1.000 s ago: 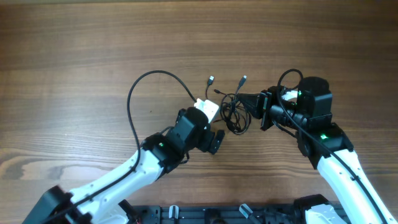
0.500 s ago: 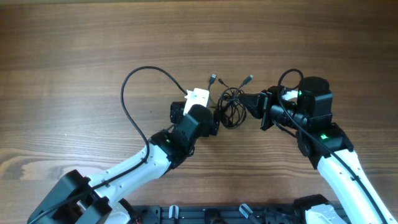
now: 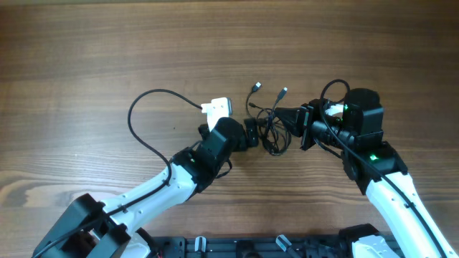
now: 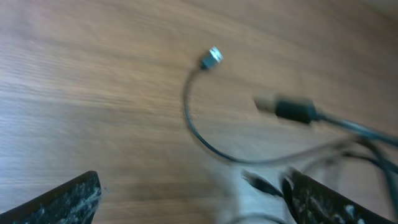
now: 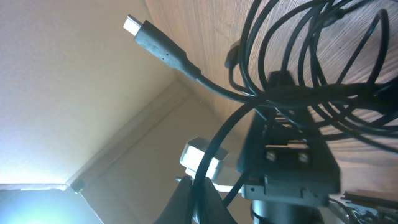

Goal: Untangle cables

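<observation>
Lying bunched, stretching toward the far edge of the desk [image 3: 107, 36]: cables [image 3: 270, 135]. Pinching their right side, pressed together: right end effector [image 3: 285, 118]. Hovering spread just left: left end effector [image 3: 254, 133].

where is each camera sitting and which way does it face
Overhead: above the table, facing straight down; left arm, right arm and cables show.
Left wrist: on the left arm, facing table and cables; open jaws frame the bottom.
Right wrist: on the right arm, facing cables pinched in its shut jaws.
Shared: cables in all.
</observation>
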Motion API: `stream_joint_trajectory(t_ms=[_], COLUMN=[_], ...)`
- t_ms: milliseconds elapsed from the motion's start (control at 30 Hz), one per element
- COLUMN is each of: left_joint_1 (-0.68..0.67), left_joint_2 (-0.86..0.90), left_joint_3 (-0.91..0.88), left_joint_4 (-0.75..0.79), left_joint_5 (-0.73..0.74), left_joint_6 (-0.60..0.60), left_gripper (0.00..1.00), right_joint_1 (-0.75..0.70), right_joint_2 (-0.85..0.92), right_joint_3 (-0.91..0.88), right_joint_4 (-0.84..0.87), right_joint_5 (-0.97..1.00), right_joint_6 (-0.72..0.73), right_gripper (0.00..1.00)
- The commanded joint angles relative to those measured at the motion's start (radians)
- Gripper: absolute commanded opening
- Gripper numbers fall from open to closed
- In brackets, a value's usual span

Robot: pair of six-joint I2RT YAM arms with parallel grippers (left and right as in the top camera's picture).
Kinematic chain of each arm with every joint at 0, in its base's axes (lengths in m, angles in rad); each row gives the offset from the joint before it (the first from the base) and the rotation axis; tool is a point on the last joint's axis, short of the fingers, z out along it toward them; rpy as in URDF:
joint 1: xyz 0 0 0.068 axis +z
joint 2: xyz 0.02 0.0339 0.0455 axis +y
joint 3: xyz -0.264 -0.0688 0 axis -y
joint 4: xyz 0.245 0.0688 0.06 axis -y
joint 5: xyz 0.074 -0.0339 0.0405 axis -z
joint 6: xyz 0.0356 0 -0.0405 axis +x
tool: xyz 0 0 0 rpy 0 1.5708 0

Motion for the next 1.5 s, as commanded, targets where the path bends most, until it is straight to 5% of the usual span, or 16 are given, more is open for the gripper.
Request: stream_joint_trajectory(t_ms=[0,233,333,633,700,733,933,1100,1300,1467], left_joint_1=[0.050,0.397,0.452,0.453,0.453,0.453,0.448,0.393,0.329,0.328], left_joint_2=[0.012,0.012,0.012,0.100,0.157,0.175,0.193,0.193,0.193,0.193], left_joint_3=[-0.007,-0.007,-0.007,-0.007,-0.007,-0.007,-0.007,-0.007,-0.007,-0.007], left_joint_4=[-0.033,-0.064,-0.067,-0.098,-0.095,-0.094,-0.092,-0.091,-0.082,0.068], left_joint_5=[0.306,1.005,1.136,1.135,1.136,1.136,1.192,1.182,1.027,0.961], left_joint_6=[-0.050,-0.219,-0.257,-0.313,-0.389,-0.422,-0.706,-1.087,-1.259,-1.270], left_gripper=[1.00,0.99,0.95,0.87,0.89,1.00,0.99,0.94,0.88,0.77], right_joint_1=[-0.004,-0.004,-0.004,-0.004,-0.004,-0.004,-0.004,-0.004,-0.004,-0.004], right_joint_2=[0.001,0.001,0.001,0.001,0.001,0.001,0.001,0.001,0.001,0.001], right_joint_3=[0.017,0.017,0.017,0.017,0.017,0.017,0.017,0.017,0.017,0.017], right_joint_4=[0.007,0.007,0.007,0.007,0.007,0.006,0.007,0.006,0.006,0.003], right_joint_5=[-0.003,-0.002,-0.002,-0.019,-0.021,-0.022,-0.021,-0.021,-0.021,-0.021], right_joint_6=[-0.039,-0.073,-0.073,-0.074,-0.095,-0.100,-0.100,-0.100,-0.108,-0.151], right_gripper=[0.04,0.04,0.04,0.04,0.04,0.04,0.04,0.04,0.04,0.04])
